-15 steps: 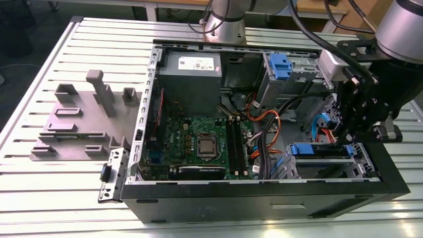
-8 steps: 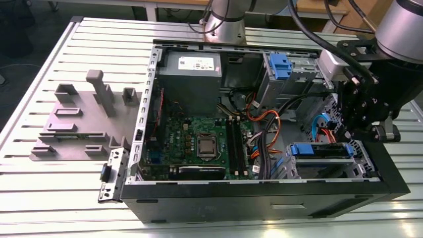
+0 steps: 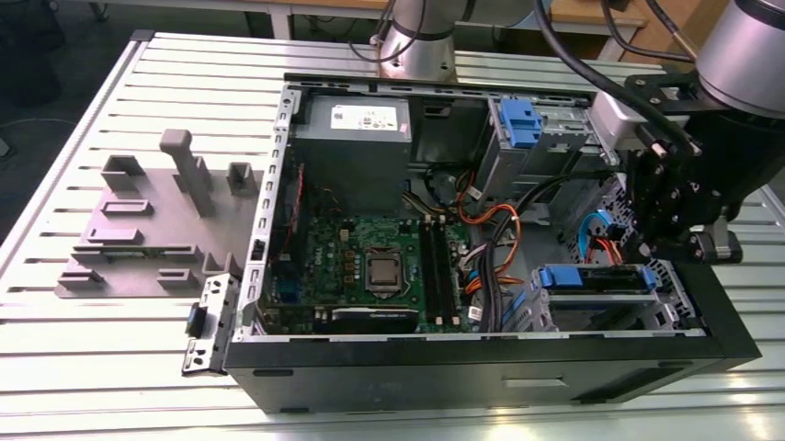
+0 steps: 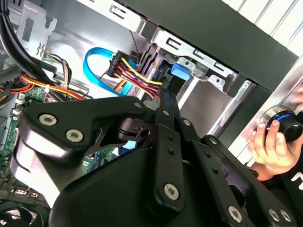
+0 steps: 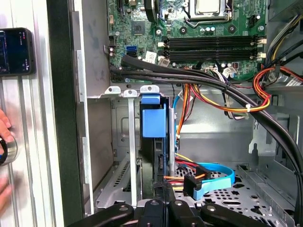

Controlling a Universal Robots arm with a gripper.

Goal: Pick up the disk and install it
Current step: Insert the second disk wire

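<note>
Blue-framed disk (image 3: 594, 278) sits in the drive cage at the near corner of the open PC case (image 3: 491, 363), on the exterior view's right. In the first wrist view the disk (image 5: 154, 124) stands on edge in a cage slot, blue tab showing, with orange, red and yellow wires and a blue data cable (image 5: 215, 177) near its lower end. Pincer (image 3: 668, 241) hangs over the case's edge on the exterior view's right, just beside the cage; its black linkage is in both wrist views, the fingers are together, and nothing visible is held. Green motherboard (image 3: 368, 266) lies mid-case. Grey fixture block (image 3: 153, 220) rests on the slatted counter (image 3: 73, 367), well apart. A person's hand (image 4: 272, 149) grips a round knob outside the case.
</note>
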